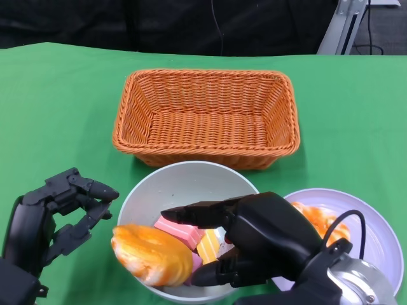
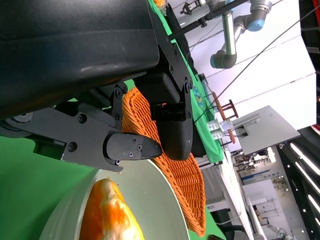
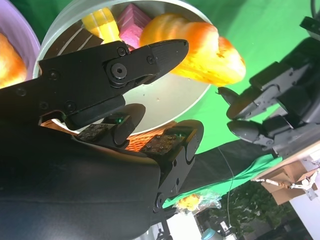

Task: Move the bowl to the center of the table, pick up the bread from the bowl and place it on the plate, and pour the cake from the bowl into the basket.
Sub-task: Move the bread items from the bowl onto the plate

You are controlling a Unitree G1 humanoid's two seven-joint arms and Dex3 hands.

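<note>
The pale bowl (image 1: pixel 191 168) stands just in front of the wicker basket (image 1: pixel 206 114). An orange-yellow bread (image 1: pixel 149 254) lies on the bowl's left rim, with a pink cake (image 1: pixel 178 230) and other cake pieces beside it. My right hand (image 1: pixel 254 238) hovers over the bowl, its fingers spread towards the bread and holding nothing. In the right wrist view the bread (image 3: pixel 200 47) lies just past the fingertips. My left hand (image 1: pixel 57 216) is nearly shut beside the bowl's left rim. To the right stands a purple plate (image 1: pixel 375 222) with another orange bread (image 1: pixel 321 219) on it.
The green cloth covers the table, and bare cloth lies left of the basket and behind it. The left wrist view shows the basket (image 2: pixel 175 175) close behind the bowl (image 2: pixel 150 200). Dark background lies past the table's far edge.
</note>
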